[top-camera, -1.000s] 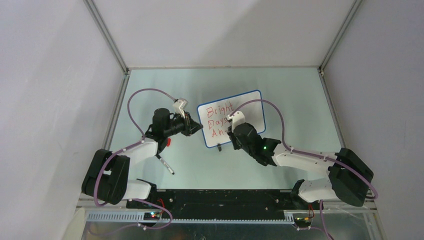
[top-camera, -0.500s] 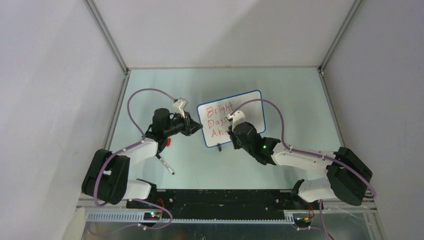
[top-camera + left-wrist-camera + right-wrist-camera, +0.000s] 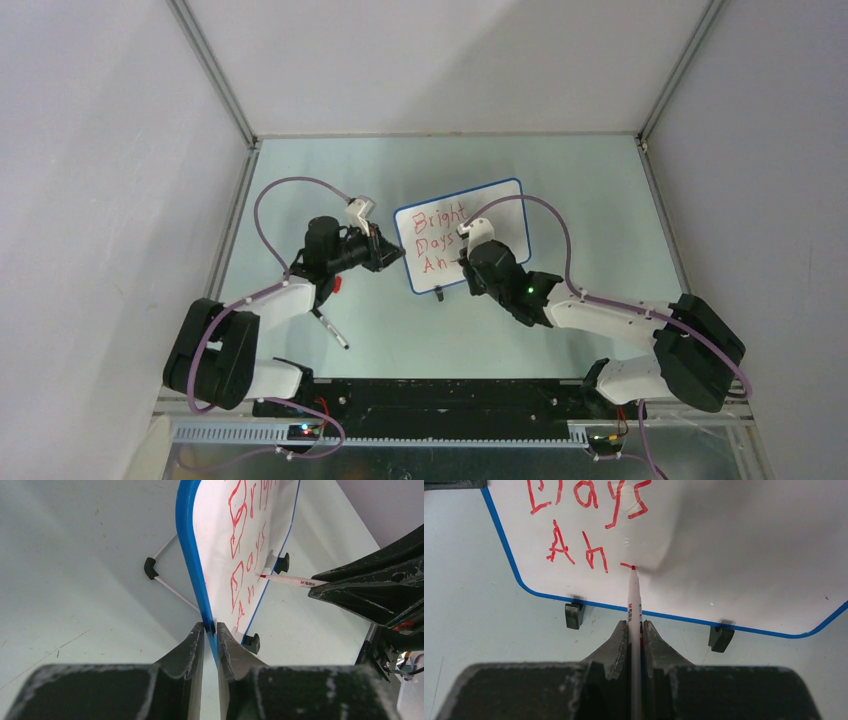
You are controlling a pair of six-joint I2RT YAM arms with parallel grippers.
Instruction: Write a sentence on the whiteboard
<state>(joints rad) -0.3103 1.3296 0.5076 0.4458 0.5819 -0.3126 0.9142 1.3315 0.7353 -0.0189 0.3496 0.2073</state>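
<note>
The whiteboard (image 3: 510,235), white with a blue rim, stands tilted at mid-table. My left gripper (image 3: 210,627) is shut on its left blue edge (image 3: 398,255). The sentence (image 3: 437,240) in red reads "Bright", "Days" and "Ah" on three lines; the lower two lines (image 3: 576,555) show in the right wrist view. My right gripper (image 3: 635,625) is shut on a white marker (image 3: 633,600). The marker's red tip touches the board just right of the "h", at a short fresh stroke. From above, the right gripper (image 3: 462,262) sits in front of the board's lower part.
Two black clip feet (image 3: 574,616) (image 3: 720,637) hold the board's lower rim. A thin wire stand (image 3: 167,582) props it from behind. A slim white marker (image 3: 332,330) lies on the table near the left arm. Grey enclosure walls ring the table.
My right gripper has shifted slightly right with the marker, uncovering the "h" and starting a stroke beyond it. The left gripper and the board have not moved.
</note>
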